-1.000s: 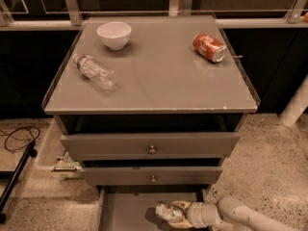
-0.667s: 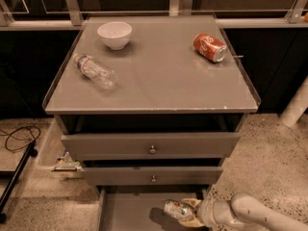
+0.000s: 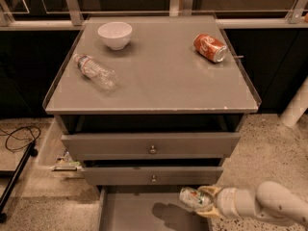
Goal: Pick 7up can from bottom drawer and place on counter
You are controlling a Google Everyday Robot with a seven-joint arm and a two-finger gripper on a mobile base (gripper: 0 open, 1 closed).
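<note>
The 7up can (image 3: pixel 193 198) lay on its side in the air. Its long axis ran nearly level from left to right. One round end faced left toward the middle of the drawer, and the other end was buried in the gripper (image 3: pixel 206 202). The jaws were clenched on the can from its right end, with one pale finger above it and one below.

The can hung over the right-hand part of the open bottom drawer (image 3: pixel 126 211), just below the front of the middle drawer (image 3: pixel 120 175). Its dark shadow fell on the drawer floor to the lower left, apart from the can itself.

The arm (image 3: pixel 269 207) reached in low from the lower right corner of the view. Its thick white forearm lay almost horizontal and pointed left, and the wrist was in line with the can's axis.

Up on the bench (image 3: pixel 163 88) stood a white bowl (image 3: pixel 115 34) near the back left. A clear plastic bottle (image 3: pixel 95 71) lay on its side in front of the bowl. An orange-red can (image 3: pixel 210 47) lay tipped over near the back right. The middle drawer was shut or nearly so, and the top drawer stood out a little beyond it.
</note>
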